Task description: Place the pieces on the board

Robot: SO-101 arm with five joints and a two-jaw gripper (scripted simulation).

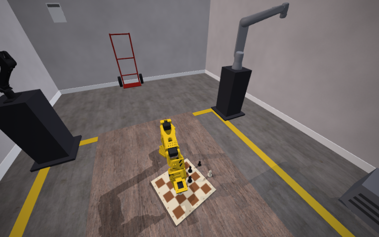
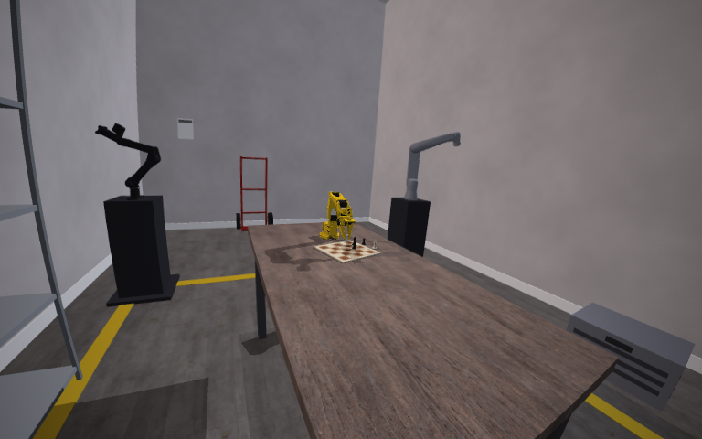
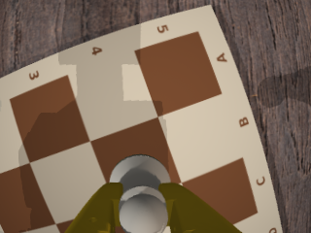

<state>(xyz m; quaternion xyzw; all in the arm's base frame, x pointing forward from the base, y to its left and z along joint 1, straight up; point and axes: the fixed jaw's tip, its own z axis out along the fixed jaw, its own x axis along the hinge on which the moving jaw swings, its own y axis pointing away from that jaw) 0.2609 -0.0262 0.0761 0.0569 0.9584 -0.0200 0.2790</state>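
My gripper point(image 1: 180, 192) point(image 2: 347, 238) point(image 3: 141, 186) is shut on the white pawn point(image 3: 143, 212) and holds it upright over the board point(image 1: 174, 221) point(image 2: 344, 260) point(image 3: 186, 24). In the wrist view the pawn's base covers part of dark square B4 point(image 3: 131, 138); its height above the board is hard to tell. A5 point(image 1: 178, 212) point(image 3: 177, 73) and E5 point(image 1: 160, 182) show no piece. The white bishop point(image 1: 209, 174) point(image 2: 375, 245) and the black pawn point(image 1: 199, 163) point(image 2: 364, 241) stand upright on the table beside the board.
Two black pieces stand on the board, one at the back point(image 1: 190, 170) and one nearer the middle point(image 1: 190, 179), close to my gripper. The wooden table point(image 1: 120, 156) point(image 2: 414, 336) bears the board. My arm's shadow falls across both.
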